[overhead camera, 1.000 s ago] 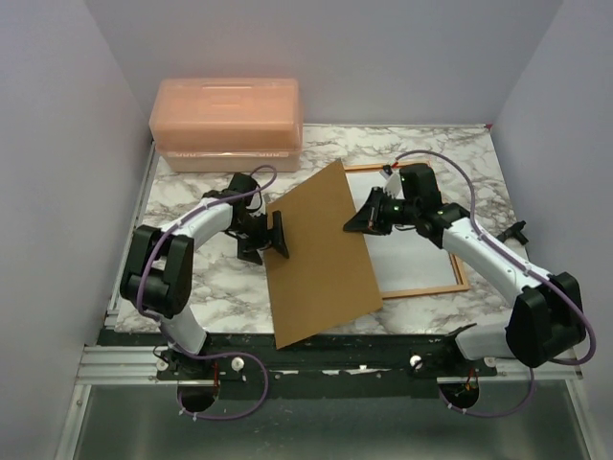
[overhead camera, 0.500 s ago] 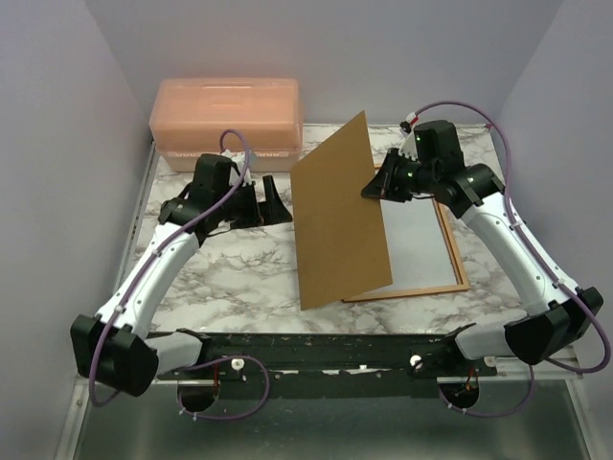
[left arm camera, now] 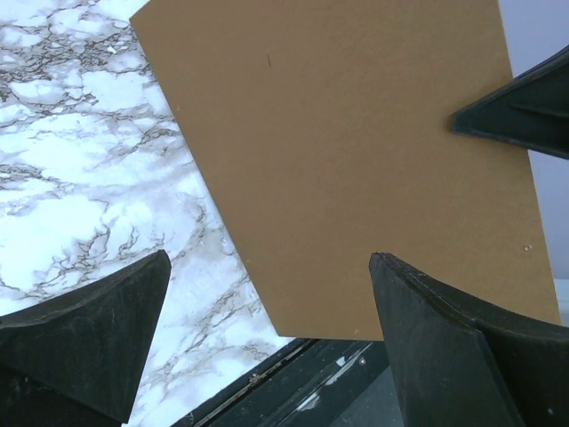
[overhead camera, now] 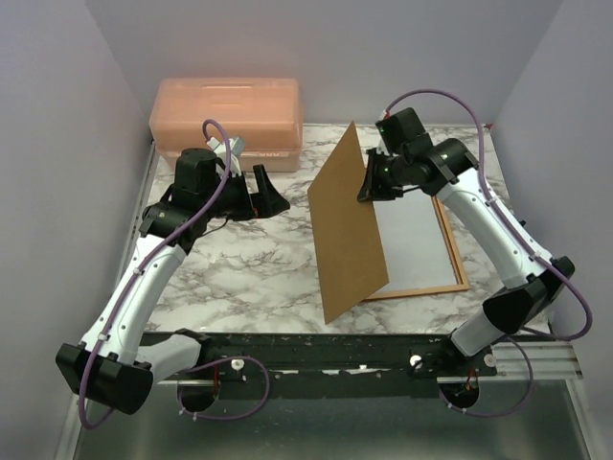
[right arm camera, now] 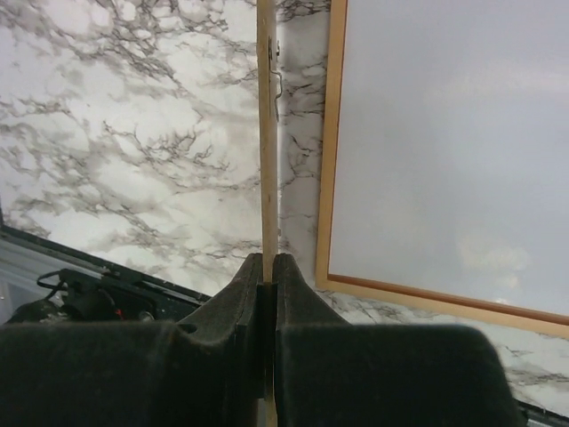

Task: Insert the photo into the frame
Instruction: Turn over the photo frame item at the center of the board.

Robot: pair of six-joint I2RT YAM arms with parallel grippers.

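right tool [right arm camera: 268, 267] pinching board [right arm camera: 266, 133], clip [right arm camera: 277, 83] wrist-view only

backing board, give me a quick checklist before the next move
1. Right gripper shut on the board: ok, it pinches the board's upper edge.
2. Board clear of the frame: ok, it stands tilted on edge to the frame's left, and the right wrist view shows bare table between them.
3. Left gripper out of the way: ok, it is open and apart from the board.
4. Frame lying flat on the table: ok.
5. Photo seated in the frame: cannot tell, the opening shows only a plain pale sheet.
6. Board's lower edge resting on the table: cannot tell.
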